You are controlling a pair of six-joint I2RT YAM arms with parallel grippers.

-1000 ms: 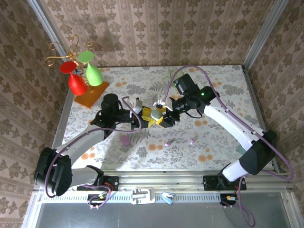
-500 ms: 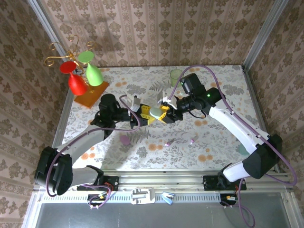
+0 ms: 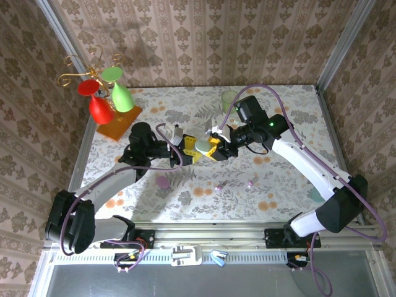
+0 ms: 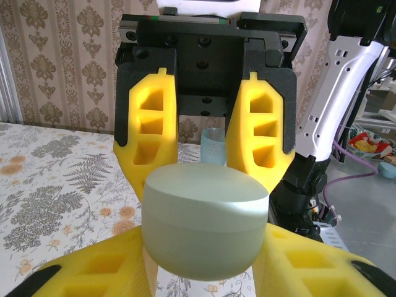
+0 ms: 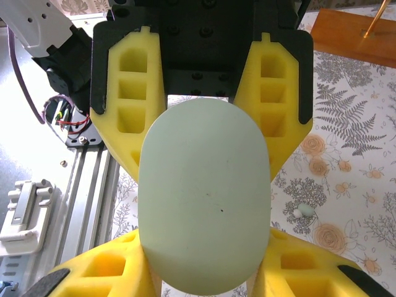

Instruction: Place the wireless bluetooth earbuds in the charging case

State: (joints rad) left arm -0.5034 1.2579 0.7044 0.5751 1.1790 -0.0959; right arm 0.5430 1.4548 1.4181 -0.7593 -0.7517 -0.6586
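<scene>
Shifted over the last second: right arm barely moved, right tool [image 3: 212, 147] narrowed from a wider gap onto the pale green oval case [image 3: 203, 146], case itself scarcely displaced. Pinkish-purple earbuds [image 3: 218, 187] unmoved on the worktop [image 3: 291, 117], just to the near side of the tools, second bud [image 3: 250, 183] off to the right and apart from the first. Both small and elongated, each lying diagonally. Held in the air above them: green case, lid shut, seam level in the left wrist view, long axis along the line between the two tools. Left tool [image 3: 190, 150] opening at one end, right tool clamped on the other. Likely meaning: right-tool hold set up for opening the lid, no bud picked up yet. Further out, pinkish-purple oval case [image 3: 163, 182] on the worktop beside the left arm.
</scene>
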